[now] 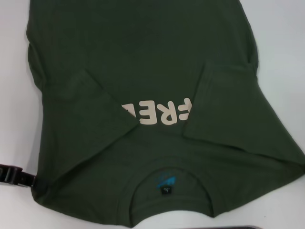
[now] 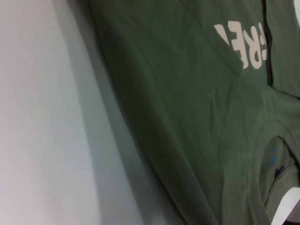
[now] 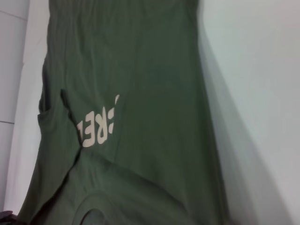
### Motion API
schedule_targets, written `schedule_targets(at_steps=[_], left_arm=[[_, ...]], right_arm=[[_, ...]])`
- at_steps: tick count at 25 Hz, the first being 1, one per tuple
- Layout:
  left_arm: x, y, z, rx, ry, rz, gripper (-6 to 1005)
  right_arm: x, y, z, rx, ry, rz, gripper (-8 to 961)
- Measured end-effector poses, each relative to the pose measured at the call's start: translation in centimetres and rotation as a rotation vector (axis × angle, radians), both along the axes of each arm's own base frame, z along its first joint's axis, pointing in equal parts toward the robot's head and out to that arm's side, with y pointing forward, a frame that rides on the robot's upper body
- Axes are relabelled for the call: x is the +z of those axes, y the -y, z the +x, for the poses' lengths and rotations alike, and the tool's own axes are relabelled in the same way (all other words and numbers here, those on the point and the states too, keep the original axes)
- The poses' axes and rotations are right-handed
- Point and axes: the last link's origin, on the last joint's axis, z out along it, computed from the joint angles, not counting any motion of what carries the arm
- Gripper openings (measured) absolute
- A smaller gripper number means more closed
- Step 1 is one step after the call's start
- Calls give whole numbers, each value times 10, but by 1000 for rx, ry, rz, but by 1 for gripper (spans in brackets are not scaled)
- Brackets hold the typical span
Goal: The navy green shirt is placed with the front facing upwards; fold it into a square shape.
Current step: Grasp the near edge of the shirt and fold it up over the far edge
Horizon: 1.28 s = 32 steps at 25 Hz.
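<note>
Looking down from the head camera, you see the navy green shirt (image 1: 152, 71) spread front-up across the white table (image 1: 286, 38), collar (image 1: 167, 179) nearest the robot. Both short sleeves are folded inward over the chest, so the pale lettering (image 1: 157, 114) is partly covered and only some of its letters show. A small black-and-blue neck label (image 1: 167, 185) sits inside the collar. At the left edge you catch a dark piece of the left gripper (image 1: 12, 174) beside the shirt's shoulder; its fingers are closed on the cloth. A dark strip at the bottom edge is too cropped to identify.

From the left wrist camera, you see the shirt (image 2: 187, 117) filling most of the frame beside bare table (image 2: 42, 117), with the lettering (image 2: 248, 47) cropped by a folded sleeve and the collar opening partly out of frame.

From the right wrist camera, the shirt (image 3: 140, 93) runs lengthwise, its lettering (image 3: 98, 124) half hidden. The right gripper does not appear, so you cannot tell its state.
</note>
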Motion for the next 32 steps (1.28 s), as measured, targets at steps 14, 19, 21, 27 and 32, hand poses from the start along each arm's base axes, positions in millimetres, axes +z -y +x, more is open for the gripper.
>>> schedule_targets(at_steps=[14,19,21,27,32], left_arm=[[4,6,-5,15,-33,-42,60],[4,7,-5,16,-33,-50,60],[4,8,-4,14,-31,-54,60],[2,4,4,-20,9,-62,61],[4,-1,18,-83,105,-32,61]], right_arm=[[8,30,13,-63,1,22,41],[9,28,12,-55,-2,21,41],[9,26,11,-46,-1,21,41],[8,17,5,-9,-16,15,42],[12,10,1,17,-20,27,42]])
